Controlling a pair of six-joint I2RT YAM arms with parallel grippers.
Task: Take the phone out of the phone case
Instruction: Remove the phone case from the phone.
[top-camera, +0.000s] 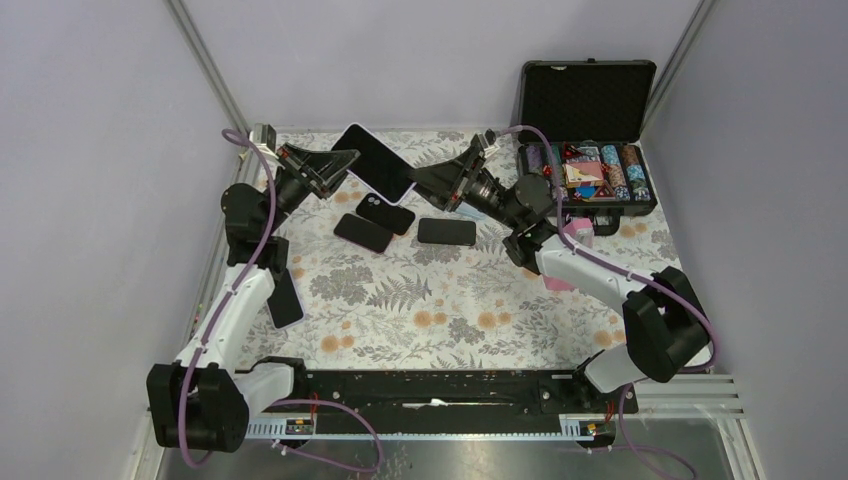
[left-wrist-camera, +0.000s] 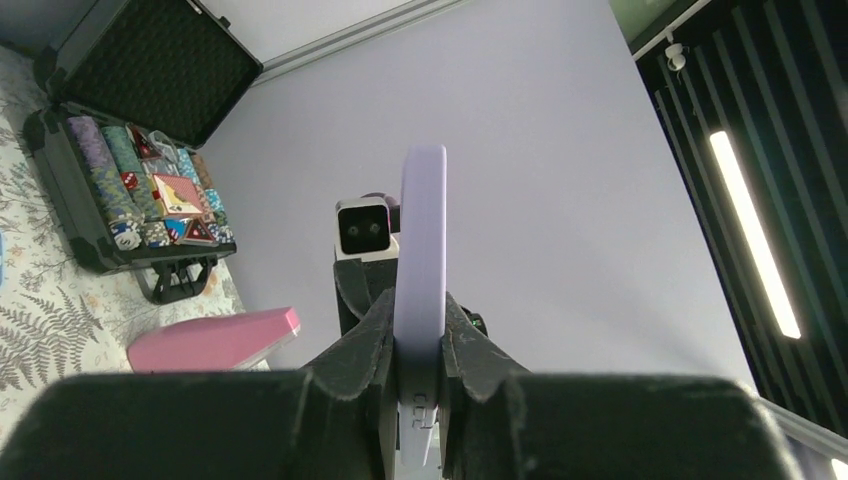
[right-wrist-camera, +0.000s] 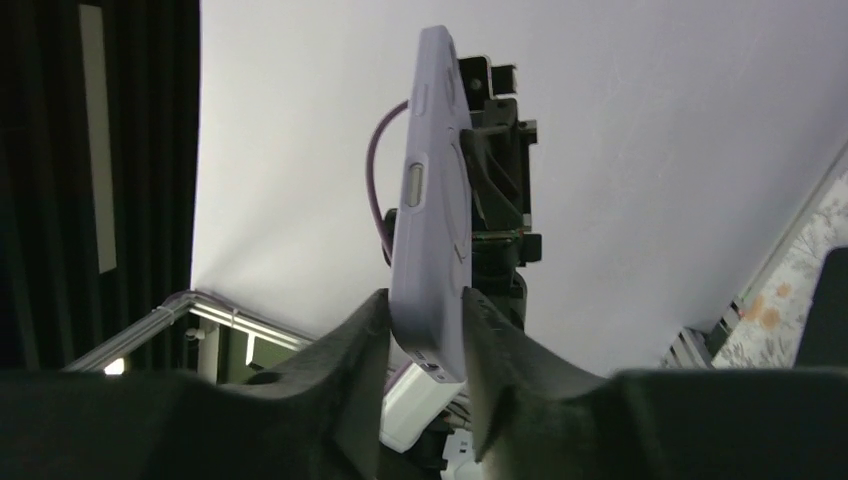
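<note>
Left fingers (left-wrist-camera: 365, 345) clamped tight on lilac phone case (left-wrist-camera: 420, 250), phone (top-camera: 378, 160) inside, aloft over desk (top-camera: 450, 300) at 12 o'clock. Right fingers (right-wrist-camera: 350, 350) pinching opposite end.

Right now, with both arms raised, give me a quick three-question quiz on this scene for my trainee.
1. True or false: the phone lies flat on the table.
2. The open black box at the far right holds: A) poker chips, B) spare phones, C) nothing.
3. What colour is the case that the left tool is clamped on?

Key:
1. False. The phone is held up off the table, with the left tool on one edge and the right tool at the other.
2. A.
3. Light purple.
</note>
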